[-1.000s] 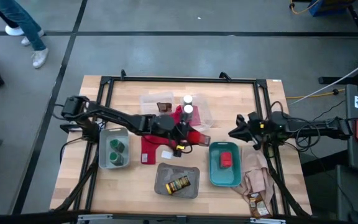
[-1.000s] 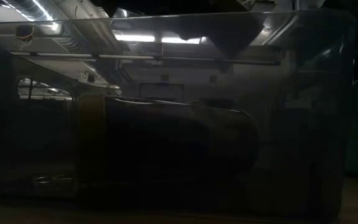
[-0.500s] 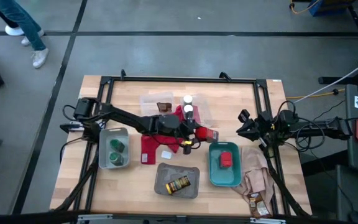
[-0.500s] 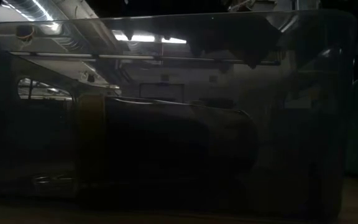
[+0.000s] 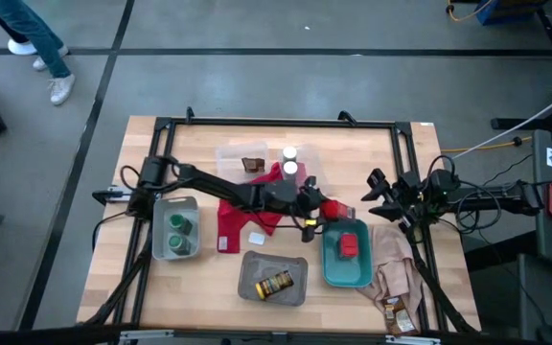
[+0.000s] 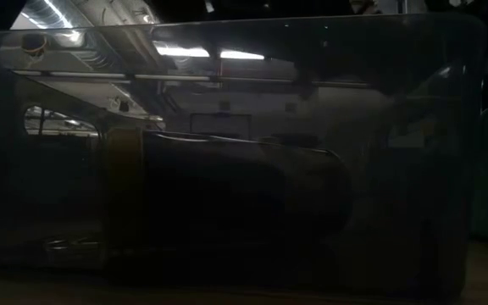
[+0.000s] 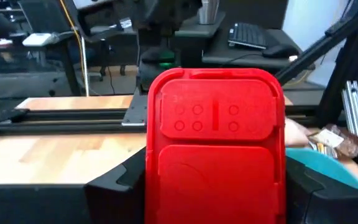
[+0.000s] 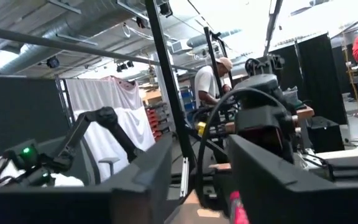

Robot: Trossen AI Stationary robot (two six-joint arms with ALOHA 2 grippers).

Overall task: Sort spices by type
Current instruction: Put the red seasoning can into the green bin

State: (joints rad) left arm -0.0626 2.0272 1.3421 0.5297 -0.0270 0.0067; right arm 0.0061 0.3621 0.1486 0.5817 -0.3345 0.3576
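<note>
One red tin (image 7: pixel 215 149) clamped in left pincer (image 5: pixel 322 213) beside teal tray (image 5: pixel 330 273), likely joining its match; right pincer (image 5: pixel 377 199) idle at right edge, part-open, empty

Left arm stretched long across the table from its base at the left frame rail, wrist out near the teal tray (image 5: pixel 329 271), at its upper left corner. Left gripper (image 5: pixel 326 209) clamped on a red tin (image 7: pixel 215 140); in the left wrist view the tin stands upright between the two dark fingers (image 7: pixel 120 177), one pressed to each side.

Right arm pulled back at the right frame rail, off to the right of the teal tray, forearm lying roughly level. Right gripper (image 5: pixel 377 196) points toward the tray, clear of it, holding nothing. Its fingers (image 8: pixel 148 180) stand parted with a gap between them in the right wrist view.
</note>
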